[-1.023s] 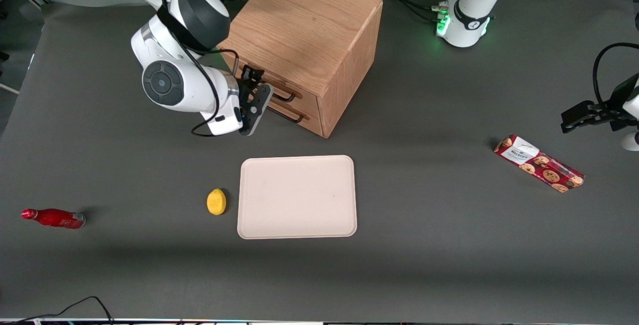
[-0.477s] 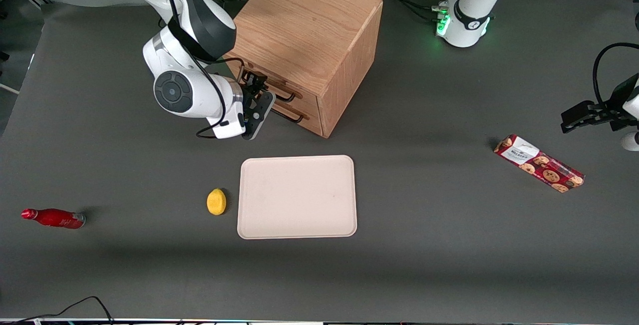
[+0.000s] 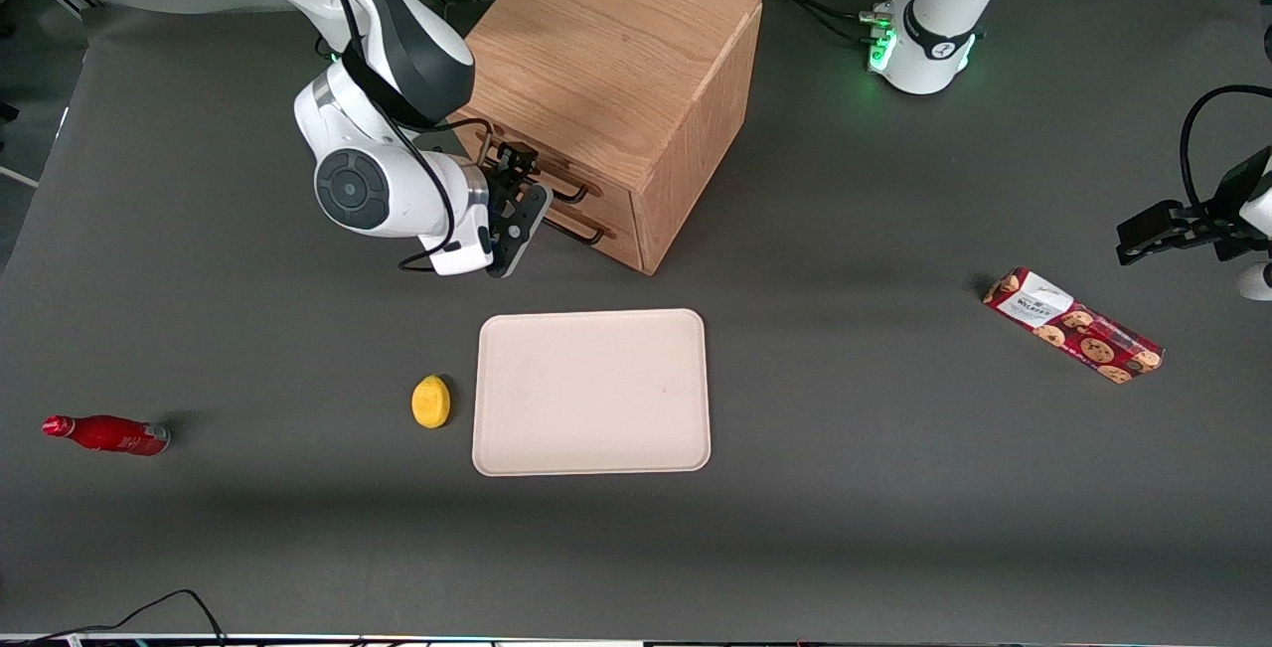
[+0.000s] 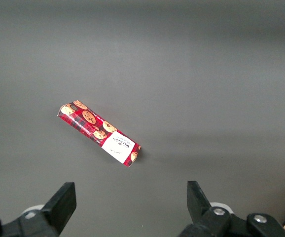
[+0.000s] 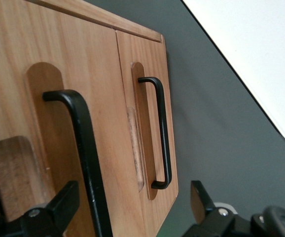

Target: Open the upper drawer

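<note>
The boxy wooden cabinet stands at the back of the table, both drawers shut. The upper drawer has a thin black handle; this handle also shows in the front view. The lower drawer's handle sits just beneath it. My right gripper is right in front of the upper drawer, open. In the right wrist view the gripper has its fingers spread wide, and the upper handle runs between them, close to one finger. Nothing is gripped.
A beige tray lies nearer the front camera than the cabinet, with a yellow lemon beside it. A red bottle lies toward the working arm's end. A cookie box lies toward the parked arm's end and also shows in the left wrist view.
My right gripper has moved down a little in front of the cabinet and barely sideways. The drawers have not moved.
</note>
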